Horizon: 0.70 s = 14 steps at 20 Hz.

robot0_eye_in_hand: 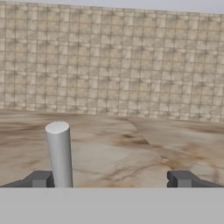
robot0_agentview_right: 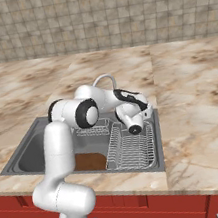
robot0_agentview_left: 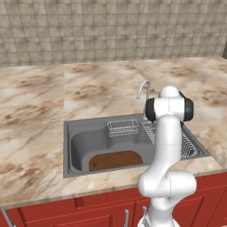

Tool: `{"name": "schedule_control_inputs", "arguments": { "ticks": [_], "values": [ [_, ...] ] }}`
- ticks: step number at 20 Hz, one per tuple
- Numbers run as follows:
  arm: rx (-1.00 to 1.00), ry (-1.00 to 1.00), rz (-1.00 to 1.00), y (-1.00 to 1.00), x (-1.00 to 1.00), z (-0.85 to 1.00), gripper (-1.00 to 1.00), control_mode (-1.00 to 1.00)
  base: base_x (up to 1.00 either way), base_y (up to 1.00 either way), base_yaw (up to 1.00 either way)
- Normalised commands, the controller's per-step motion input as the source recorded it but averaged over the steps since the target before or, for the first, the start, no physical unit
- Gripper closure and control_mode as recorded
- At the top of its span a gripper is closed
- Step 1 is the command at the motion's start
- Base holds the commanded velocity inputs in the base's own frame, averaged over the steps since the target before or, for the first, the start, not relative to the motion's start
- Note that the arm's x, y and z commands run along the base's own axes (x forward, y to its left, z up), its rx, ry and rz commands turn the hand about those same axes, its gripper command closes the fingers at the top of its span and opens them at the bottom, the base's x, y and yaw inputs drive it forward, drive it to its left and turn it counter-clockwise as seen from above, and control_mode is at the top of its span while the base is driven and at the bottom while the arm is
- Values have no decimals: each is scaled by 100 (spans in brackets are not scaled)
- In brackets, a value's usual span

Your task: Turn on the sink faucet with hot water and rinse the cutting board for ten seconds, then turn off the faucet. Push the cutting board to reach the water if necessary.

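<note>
The pincer (robot0_eye_in_hand: 112,178) stood wide apart, holding nothing; the sink faucet (robot0_eye_in_hand: 59,153) rose just beside its 9 o'clock fingertip (robot0_eye_in_hand: 40,178).

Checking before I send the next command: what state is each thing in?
Slim silver gooseneck sink faucet: off, no stream showing.
Dark-brown wooden cutting board: flat on basin floor, near front wall.
Grey stainless-steel sink: looks dry.
Gripper: open, by the faucet's grey handle.
</note>
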Motion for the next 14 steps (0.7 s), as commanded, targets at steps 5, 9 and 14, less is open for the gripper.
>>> {"name": "schedule_control_inputs", "arguments": {
  "ticks": [5, 9, 14],
  "values": [
    [1, 0, 0, -14, 0, 0, -100, -100, 0, 0, 0],
    [4, 1, 0, -35, -3, 0, -100, -100, 0, 0, 0],
    [5, 2, 0, -40, -4, 0, -100, -100, 0, 0, 0]
  ]
}}
